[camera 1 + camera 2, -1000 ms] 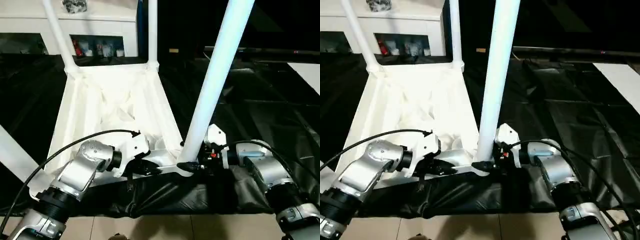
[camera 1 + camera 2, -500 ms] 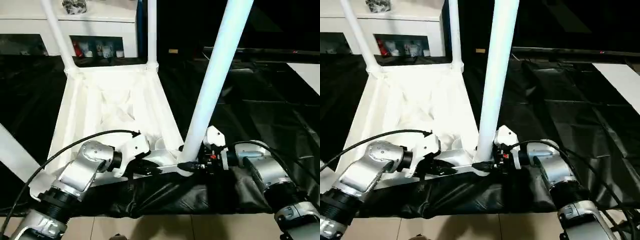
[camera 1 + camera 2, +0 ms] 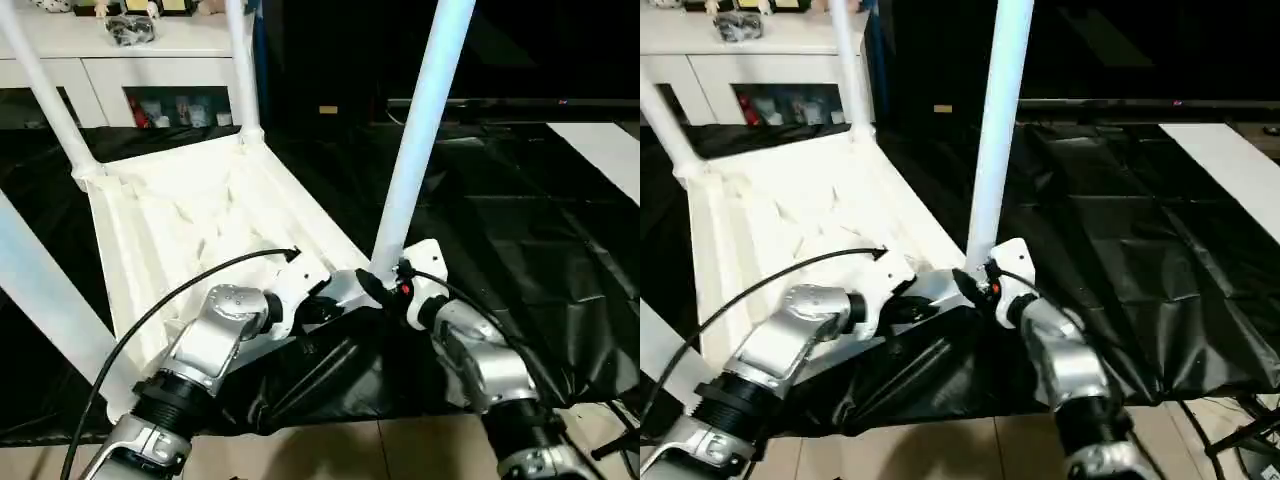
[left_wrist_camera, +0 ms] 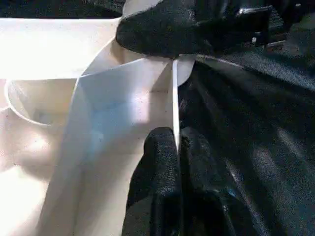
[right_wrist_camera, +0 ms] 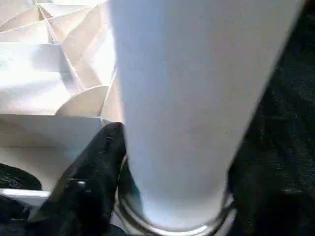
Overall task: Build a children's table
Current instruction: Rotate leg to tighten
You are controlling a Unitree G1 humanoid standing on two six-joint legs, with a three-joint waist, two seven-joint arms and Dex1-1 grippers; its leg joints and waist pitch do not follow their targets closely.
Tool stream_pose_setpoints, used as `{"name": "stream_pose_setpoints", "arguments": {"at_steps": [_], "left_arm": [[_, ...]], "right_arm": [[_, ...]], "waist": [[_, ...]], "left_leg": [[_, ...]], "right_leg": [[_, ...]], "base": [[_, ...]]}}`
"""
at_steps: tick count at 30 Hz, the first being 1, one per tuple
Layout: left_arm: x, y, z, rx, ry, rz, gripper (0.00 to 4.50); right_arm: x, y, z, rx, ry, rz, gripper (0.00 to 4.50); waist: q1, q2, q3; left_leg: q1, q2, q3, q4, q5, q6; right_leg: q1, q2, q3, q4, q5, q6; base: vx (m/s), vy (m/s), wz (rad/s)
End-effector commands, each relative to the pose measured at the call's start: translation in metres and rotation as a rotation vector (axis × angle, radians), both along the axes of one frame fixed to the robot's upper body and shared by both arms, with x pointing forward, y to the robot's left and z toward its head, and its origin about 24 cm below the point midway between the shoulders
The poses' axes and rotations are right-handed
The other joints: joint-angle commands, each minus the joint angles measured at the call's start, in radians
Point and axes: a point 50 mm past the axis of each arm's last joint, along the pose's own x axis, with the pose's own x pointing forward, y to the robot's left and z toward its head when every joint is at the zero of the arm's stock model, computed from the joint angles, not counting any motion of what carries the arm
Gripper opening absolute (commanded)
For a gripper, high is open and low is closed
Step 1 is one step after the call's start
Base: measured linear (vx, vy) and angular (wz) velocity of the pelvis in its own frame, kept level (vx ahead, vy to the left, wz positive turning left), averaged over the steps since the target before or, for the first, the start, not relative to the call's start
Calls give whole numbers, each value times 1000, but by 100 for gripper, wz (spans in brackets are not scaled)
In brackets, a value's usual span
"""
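Observation:
The children's table top (image 3: 190, 215) lies upside down on a black sheet, ribbed underside up. White tube legs stand in its corner sockets: two far ones (image 3: 240, 60) (image 3: 40, 100), one near left (image 3: 40, 290) and one near right (image 3: 415, 150). My left gripper (image 3: 335, 295) is shut on the top's thin front rim (image 4: 174, 98) beside the near right corner. My right gripper (image 3: 385, 285) holds the base of the near right leg (image 5: 197, 98) just above its socket, one black finger (image 5: 93, 172) pressed against the tube.
The black sheet (image 3: 520, 230) covers the work surface around the table. A white cabinet (image 3: 130, 70) with small items stands at the back left. A white panel (image 3: 610, 150) lies at the far right. Bare floor tiles (image 3: 400, 450) run along the front edge.
The camera has shifted, so the whole scene sits differently. My right forearm now comes in from the front instead of from the right. Both grippers stay at the near right corner.

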Motion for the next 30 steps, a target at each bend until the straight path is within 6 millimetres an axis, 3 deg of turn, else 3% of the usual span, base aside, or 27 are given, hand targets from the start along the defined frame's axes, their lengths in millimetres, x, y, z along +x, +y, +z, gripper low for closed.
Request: {"name": "stream_pose_setpoints", "arguments": {"at_steps": [1,2,5,7,9,11,12,14,15,18,23,24,27,29,30], "left_arm": [[-6,-35,7,-72,-26,-102,0],[-11,-29,8,-83,-22,-152,0],[-15,-21,10,-109,-3,-205,0],[-19,-15,11,-126,4,-261,0],[-24,-7,14,-156,31,-338,0],[-24,-3,15,-153,40,-355,0],[-24,0,15,-144,43,-365,0],[-24,12,14,-95,74,-414,0],[-25,16,14,-80,93,-440,0],[-24,25,14,-66,107,-470,0],[-19,27,17,-69,101,-465,0],[-19,27,17,-71,100,-465,0],[-18,28,17,-72,98,-464,0],[-17,28,17,-79,95,-458,0],[-17,29,16,-83,90,-446,0]], "right_arm": [[-14,52,-1,77,38,201,352],[-15,45,3,67,23,234,378],[-15,36,9,70,9,297,382],[-14,29,13,73,-8,360,382],[-15,19,23,180,-6,453,382],[-17,14,25,188,3,523,382],[-20,11,24,174,10,576,382],[-29,-3,19,81,53,765,382],[-32,-10,18,56,81,819,382],[-37,-18,18,27,135,939,382],[-40,-21,17,-32,168,1027,350],[-39,-21,17,-36,169,1035,338],[-39,-21,17,-37,169,1039,308],[-38,-17,16,-49,168,1054,295],[-38,-15,16,-58,162,1058,283]], "waist": [[-3,-9,-34],[-2,-17,-35],[2,-12,-39],[6,-19,-41],[13,-26,-42],[19,-21,-42],[20,-27,-43],[32,-24,-46],[40,-29,-45],[45,-29,-45],[48,-38,-42],[47,-44,-42],[48,-45,-40],[47,-61,-39],[50,-60,-39]], "left_leg": [[4,11,-13,-76,-392,10],[3,12,-12,-77,-385,14],[-1,17,-12,-80,-358,21],[-1,19,-9,-78,-336,33],[-1,21,-2,-76,-298,51],[-4,24,1,-73,-254,57],[-6,24,0,-72,-244,58],[-4,25,4,-66,-202,69],[-4,25,8,-64,-190,82],[-4,29,5,-66,-174,76],[2,30,10,-67,-213,61],[0,30,10,-69,-218,56],[2,29,9,-69,-235,48],[0,29,9,-68,-235,48],[0,29,8,-68,-227,49]], "right_leg": [[17,-53,27,-110,-592,-41],[19,-54,28,-109,-581,-45],[24,-56,33,-99,-516,-66],[25,-57,36,-95,-470,-83],[25,-57,40,-87,-416,-106],[26,-56,44,-77,-342,-136],[31,-54,42,-72,-322,-142],[32,-54,43,-63,-258,-162],[32,-54,43,-60,-237,-176],[36,-54,42,-54,-212,-189],[34,-57,44,-57,-237,-199],[36,-60,43,-59,-265,-189],[33,-62,44,-65,-328,-167],[32,-61,44,-66,-354,-156],[31,-64,44,-63,-362,-151]], "base": [[0,0,0],[0,0,0],[0,0,0],[0,0,0],[0,0,0],[0,0,0],[0,0,0],[0,0,0],[0,0,0],[0,0,0],[0,0,0],[0,0,0],[0,0,0],[0,0,0],[0,0,0]]}}
